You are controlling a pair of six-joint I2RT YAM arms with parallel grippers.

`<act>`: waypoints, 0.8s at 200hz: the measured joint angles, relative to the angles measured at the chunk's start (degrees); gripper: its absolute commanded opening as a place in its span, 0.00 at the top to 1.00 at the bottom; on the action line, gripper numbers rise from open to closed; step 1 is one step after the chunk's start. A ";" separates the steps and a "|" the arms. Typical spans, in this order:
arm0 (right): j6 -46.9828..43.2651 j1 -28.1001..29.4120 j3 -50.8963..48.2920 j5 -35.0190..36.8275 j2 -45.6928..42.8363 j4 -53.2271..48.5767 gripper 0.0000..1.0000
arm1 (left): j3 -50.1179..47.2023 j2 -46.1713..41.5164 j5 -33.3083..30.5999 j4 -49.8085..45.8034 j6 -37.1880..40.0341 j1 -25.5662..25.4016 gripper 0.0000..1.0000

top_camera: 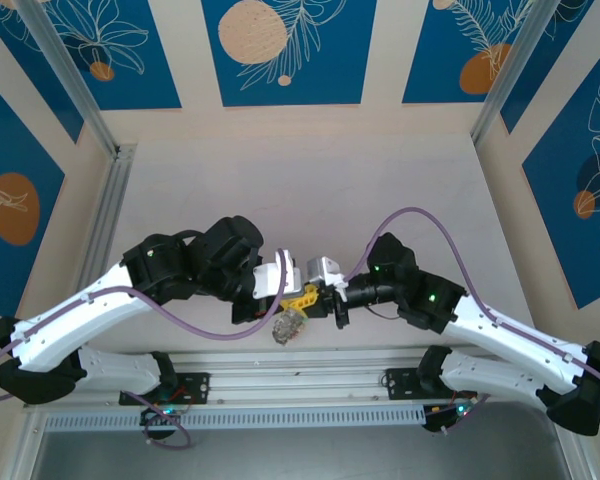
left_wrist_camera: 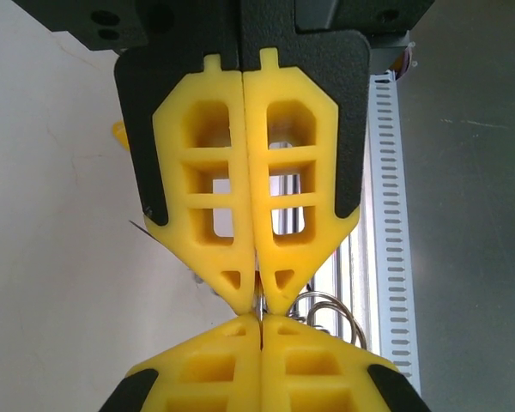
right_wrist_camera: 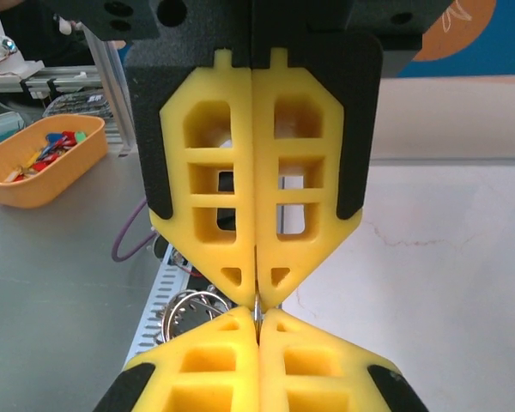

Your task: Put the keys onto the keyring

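Left gripper and right gripper, tip-to-tip and each pinching a metal sliver, should advance slowly, keeping the keyring at four o'clock untangled.

Left tool clamped closed, right tool clamped closed, facing each other tip to tip

Two arms, two grippers, one orange tray
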 measured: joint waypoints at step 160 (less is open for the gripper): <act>12.11 5.49 -14.78 -0.98 -6.75 43.30 1.00 | -11.56 -15.30 8.55 20.22 -4.57 -0.15 0.73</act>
